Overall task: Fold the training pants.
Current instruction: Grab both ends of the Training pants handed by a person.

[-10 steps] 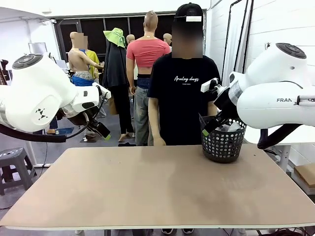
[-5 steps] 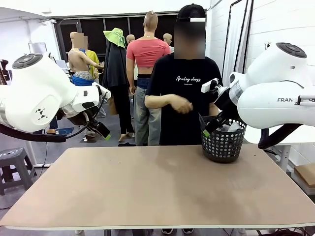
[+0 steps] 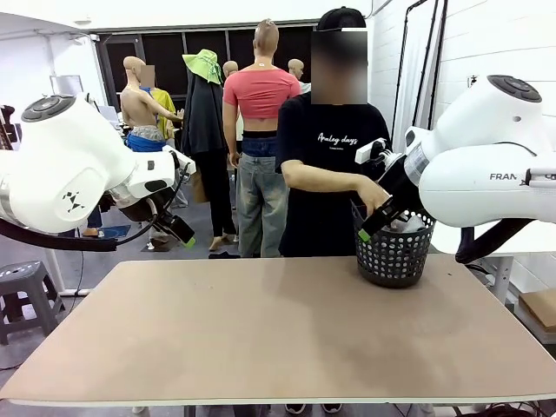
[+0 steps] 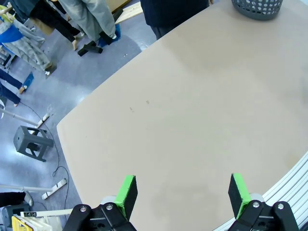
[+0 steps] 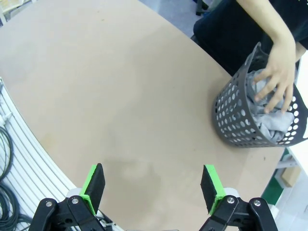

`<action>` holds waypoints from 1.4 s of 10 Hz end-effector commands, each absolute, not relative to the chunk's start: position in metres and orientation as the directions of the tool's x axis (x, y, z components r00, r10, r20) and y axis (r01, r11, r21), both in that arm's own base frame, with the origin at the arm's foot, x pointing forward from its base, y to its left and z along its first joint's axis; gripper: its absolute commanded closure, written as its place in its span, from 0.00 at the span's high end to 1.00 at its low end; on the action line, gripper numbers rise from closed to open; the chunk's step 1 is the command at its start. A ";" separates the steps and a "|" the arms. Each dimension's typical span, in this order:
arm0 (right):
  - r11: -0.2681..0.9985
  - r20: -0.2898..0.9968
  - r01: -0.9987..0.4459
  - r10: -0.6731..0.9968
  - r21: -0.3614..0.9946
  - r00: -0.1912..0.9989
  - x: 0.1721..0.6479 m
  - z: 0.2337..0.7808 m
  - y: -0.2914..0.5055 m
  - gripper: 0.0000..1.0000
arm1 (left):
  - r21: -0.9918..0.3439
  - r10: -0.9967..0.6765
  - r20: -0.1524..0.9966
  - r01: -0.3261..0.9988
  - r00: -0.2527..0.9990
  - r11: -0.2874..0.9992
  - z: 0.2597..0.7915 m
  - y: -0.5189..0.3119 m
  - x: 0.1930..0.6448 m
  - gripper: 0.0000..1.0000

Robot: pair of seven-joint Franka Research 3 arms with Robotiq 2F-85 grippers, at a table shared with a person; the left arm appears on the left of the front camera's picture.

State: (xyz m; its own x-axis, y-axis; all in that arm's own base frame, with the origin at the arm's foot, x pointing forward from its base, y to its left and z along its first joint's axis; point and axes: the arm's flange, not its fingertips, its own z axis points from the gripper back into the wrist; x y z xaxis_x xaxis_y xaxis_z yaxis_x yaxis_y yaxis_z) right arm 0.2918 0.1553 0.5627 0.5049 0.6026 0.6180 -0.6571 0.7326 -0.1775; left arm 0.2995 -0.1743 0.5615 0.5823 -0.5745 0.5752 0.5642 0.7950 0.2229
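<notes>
Right wrist view, right gripper [image 5: 152, 182] wide open, empty, left gripper [image 4: 183, 191] likewise, person's hand [image 5: 276, 79] on training pants [image 5: 270, 126]

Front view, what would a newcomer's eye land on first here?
First, the person's hand reaching into the black basket at the table's far right, onto the grey pants bundled inside. Next, the two big white arms at either side, with the left gripper and right gripper both open above the tan table.
</notes>
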 end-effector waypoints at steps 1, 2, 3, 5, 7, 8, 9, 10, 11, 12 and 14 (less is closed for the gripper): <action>0.733 0.622 -0.658 0.600 -0.174 0.503 0.292 0.563 0.156 1.00 | 0.226 -0.581 0.573 0.570 0.578 0.790 0.561 -0.174 0.300 1.00; 0.733 0.622 -0.658 0.600 -0.174 0.503 0.292 0.563 0.156 1.00 | 0.226 -0.581 0.573 0.570 0.578 0.790 0.561 -0.174 0.300 1.00; 0.733 0.622 -0.658 0.600 -0.174 0.503 0.292 0.563 0.156 1.00 | 0.226 -0.581 0.573 0.570 0.578 0.790 0.561 -0.174 0.300 1.00; 0.733 0.622 -0.658 0.600 -0.174 0.503 0.292 0.563 0.156 1.00 | 0.226 -0.581 0.573 0.570 0.578 0.790 0.561 -0.174 0.300 1.00; 0.733 0.622 -0.658 0.600 -0.174 0.503 0.292 0.563 0.156 1.00 | 0.226 -0.581 0.573 0.570 0.578 0.790 0.561 -0.174 0.300 1.00; 0.733 0.622 -0.658 0.600 -0.174 0.503 0.292 0.563 0.156 1.00 | 0.226 -0.581 0.573 0.570 0.578 0.790 0.561 -0.174 0.300 1.00; 0.733 0.622 -0.658 0.600 -0.174 0.503 0.292 0.563 0.156 1.00 | 0.226 -0.581 0.573 0.570 0.578 0.790 0.561 -0.174 0.300 1.00; 0.733 0.622 -0.658 0.600 -0.174 0.503 0.292 0.563 0.156 1.00 | 0.226 -0.581 0.573 0.570 0.578 0.790 0.561 -0.174 0.300 1.00; 0.733 0.622 -0.658 0.600 -0.174 0.503 0.292 0.563 0.156 1.00 | 0.226 -0.581 0.573 0.570 0.578 0.790 0.561 -0.174 0.300 1.00; 0.733 0.622 -0.658 0.600 -0.174 0.503 0.292 0.563 0.156 1.00 | 0.226 -0.581 0.573 0.570 0.578 0.790 0.561 -0.174 0.300 1.00; 0.733 0.622 -0.658 0.600 -0.174 0.503 0.292 0.563 0.156 1.00 | 0.226 -0.581 0.573 0.570 0.578 0.790 0.561 -0.174 0.300 1.00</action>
State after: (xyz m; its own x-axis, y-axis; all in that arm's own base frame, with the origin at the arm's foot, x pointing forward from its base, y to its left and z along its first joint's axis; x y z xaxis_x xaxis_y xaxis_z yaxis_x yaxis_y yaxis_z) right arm 0.2918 0.1553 0.5627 0.5049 0.6026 0.6180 -0.6570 0.7326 -0.1775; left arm 0.2995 -0.1743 0.5614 0.5823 -0.5746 0.5752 0.5643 0.7949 0.2229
